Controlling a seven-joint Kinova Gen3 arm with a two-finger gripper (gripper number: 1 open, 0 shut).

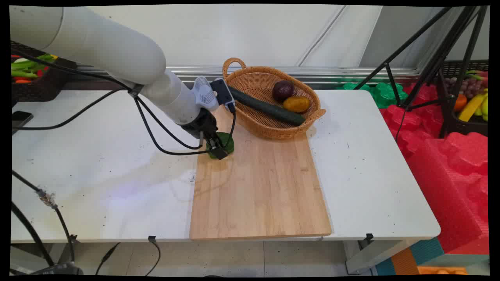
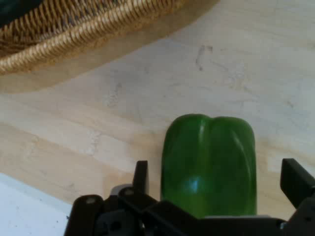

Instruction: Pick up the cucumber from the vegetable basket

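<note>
1. You see a green bell pepper (image 2: 209, 164) lying on the wooden cutting board (image 1: 261, 187), near the board's far left corner.
2. Your claw (image 1: 218, 150) is low over this pepper, with its jaws spread wide. One finger (image 2: 141, 176) is just beside the pepper on one side; the other finger (image 2: 295, 182) is apart from it on the other side. The pepper is between them, and I cannot tell if any finger touches it.
3. On the far end of the board stands a wicker basket (image 1: 269, 127). It holds a cucumber (image 1: 265, 106), a dark purple fruit (image 1: 283, 90) and a yellow-orange fruit (image 1: 296, 104).
4. The board lies on the white worktop (image 1: 97, 175).
</note>
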